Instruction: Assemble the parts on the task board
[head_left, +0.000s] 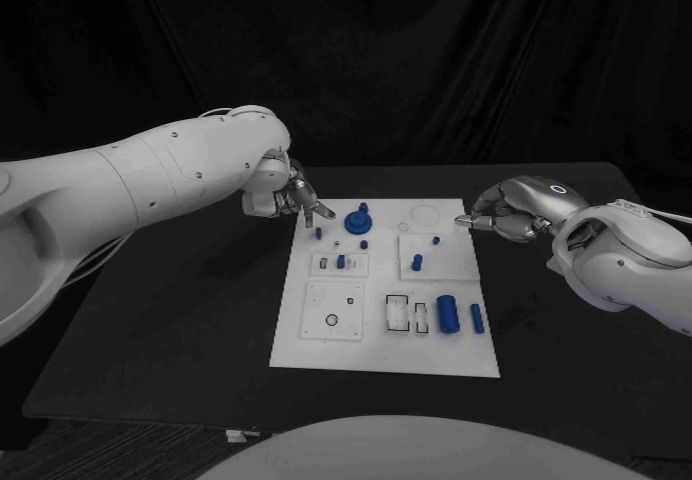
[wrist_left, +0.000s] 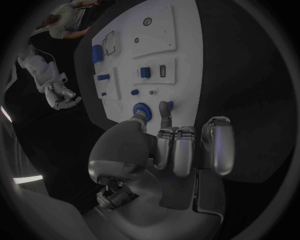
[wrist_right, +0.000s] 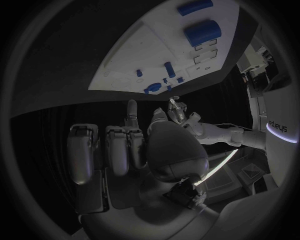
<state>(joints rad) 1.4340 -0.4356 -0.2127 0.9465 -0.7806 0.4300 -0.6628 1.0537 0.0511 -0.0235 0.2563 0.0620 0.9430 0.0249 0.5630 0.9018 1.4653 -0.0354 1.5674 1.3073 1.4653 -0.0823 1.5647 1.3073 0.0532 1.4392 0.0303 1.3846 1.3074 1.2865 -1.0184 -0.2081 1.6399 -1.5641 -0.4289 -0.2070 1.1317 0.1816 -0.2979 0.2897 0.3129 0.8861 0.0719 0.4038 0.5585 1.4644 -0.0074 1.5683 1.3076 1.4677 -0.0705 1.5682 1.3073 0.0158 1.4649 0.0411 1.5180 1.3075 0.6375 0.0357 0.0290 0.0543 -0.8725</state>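
On the near part of the white task board (head_left: 433, 352), which lies in the middle of the black surface (head_left: 173, 330), a large blue cylinder (head_left: 447, 313) lies beside a slimmer blue bar (head_left: 477, 318), next to some empty rectangular slots. Both look like small rigid plastic pieces: light, stiff and probably smooth, so they are best taken across the middle, from the two long sides, with a firm pinch so that they don't roll.

Further up the board, short blue pegs (head_left: 417, 263) stand upright in the raised square plates. They offer only their tops to hold.

Near the far edge stands a round blue knob (head_left: 358, 221) with a stem on top, which would be gripped by the stem or round the rim.

The left hand (head_left: 294, 197) hovers at the board's far left corner, just beside the knob. In the left wrist view its fingers (wrist_left: 181, 150) are curled in and seem to hold nothing. The right hand (head_left: 505, 217) hangs off the board's far right edge, likewise curled loosely and empty.
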